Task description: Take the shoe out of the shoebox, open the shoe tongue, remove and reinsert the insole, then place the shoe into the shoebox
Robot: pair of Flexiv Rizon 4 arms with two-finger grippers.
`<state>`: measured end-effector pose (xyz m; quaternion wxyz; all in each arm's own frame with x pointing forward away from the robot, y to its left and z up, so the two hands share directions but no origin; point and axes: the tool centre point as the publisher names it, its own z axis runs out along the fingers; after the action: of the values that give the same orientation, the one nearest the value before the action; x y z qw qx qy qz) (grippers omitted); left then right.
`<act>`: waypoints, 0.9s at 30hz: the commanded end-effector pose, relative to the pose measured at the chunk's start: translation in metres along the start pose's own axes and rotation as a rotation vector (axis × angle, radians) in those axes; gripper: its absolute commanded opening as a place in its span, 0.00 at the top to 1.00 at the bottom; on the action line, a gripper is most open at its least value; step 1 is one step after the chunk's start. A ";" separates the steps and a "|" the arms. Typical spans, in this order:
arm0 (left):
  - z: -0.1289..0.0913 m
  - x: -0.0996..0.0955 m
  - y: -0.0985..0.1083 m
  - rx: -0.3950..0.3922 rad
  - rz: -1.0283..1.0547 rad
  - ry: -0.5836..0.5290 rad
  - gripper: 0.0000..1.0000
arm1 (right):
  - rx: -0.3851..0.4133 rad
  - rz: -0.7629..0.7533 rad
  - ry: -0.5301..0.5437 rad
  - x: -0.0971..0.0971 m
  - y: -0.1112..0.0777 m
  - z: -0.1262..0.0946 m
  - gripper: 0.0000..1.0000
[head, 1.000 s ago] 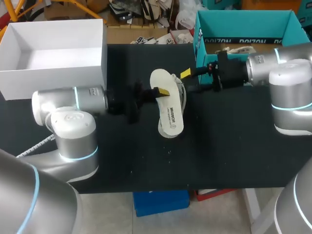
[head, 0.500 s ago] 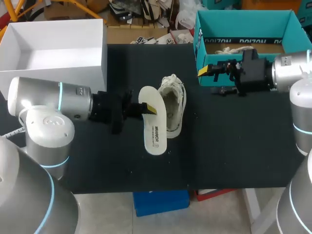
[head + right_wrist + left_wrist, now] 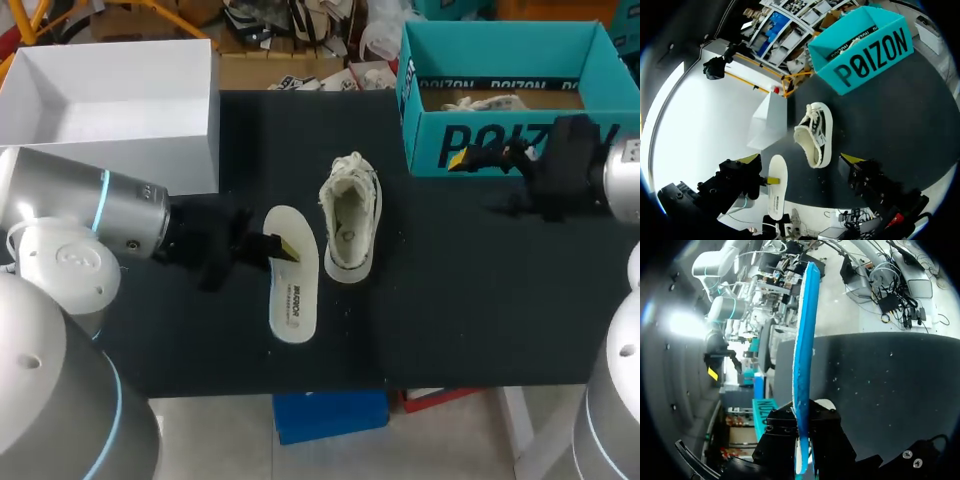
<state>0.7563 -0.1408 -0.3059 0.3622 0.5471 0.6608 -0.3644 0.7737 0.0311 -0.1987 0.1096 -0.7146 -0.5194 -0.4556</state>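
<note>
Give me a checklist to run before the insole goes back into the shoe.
1. Insole clamped in left gripper: ok, gripped by its side edge.
2. Shoe upright on the table, opening facing up: ok.
3. Insole lined up over the shoe's opening: not ok, it is beside the shoe, apart from it.
4. Right gripper steadying the shoe: not ok, it is open, away from the shoe, by the teal shoebox.
5. Shoe opened wide enough for the insole: cannot tell.
</note>
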 end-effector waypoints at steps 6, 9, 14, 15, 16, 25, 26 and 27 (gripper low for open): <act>0.003 -0.001 -0.003 0.036 0.000 0.008 1.00 | -0.085 0.007 -0.089 0.000 -0.021 -0.059 0.00; 0.007 -0.002 -0.007 0.063 0.006 0.031 1.00 | -0.085 0.007 -0.089 0.000 -0.021 -0.059 0.00; 0.016 0.002 -0.011 0.119 -0.006 0.085 1.00 | -0.085 0.007 -0.089 0.000 -0.021 -0.059 0.00; 0.019 0.003 -0.011 0.128 -0.005 0.090 1.00 | -0.085 0.007 -0.089 0.000 -0.021 -0.059 0.00; 0.021 0.003 -0.010 0.130 -0.003 0.087 1.00 | -0.085 0.007 -0.089 0.000 -0.021 -0.059 0.00; 0.047 0.010 0.007 0.286 -0.040 0.141 1.00 | -0.085 0.007 -0.089 0.000 -0.021 -0.059 0.00; 0.048 0.009 0.010 0.294 -0.044 0.142 1.00 | -0.085 0.007 -0.089 0.000 -0.021 -0.059 0.00; 0.049 0.008 0.013 0.299 -0.051 0.140 1.00 | -0.085 0.007 -0.089 0.000 -0.021 -0.059 0.00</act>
<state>0.7511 -0.1676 -0.3340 0.2451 0.5919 0.6444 -0.4176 0.7250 0.0034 -0.1730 0.0572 -0.7403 -0.5014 -0.4442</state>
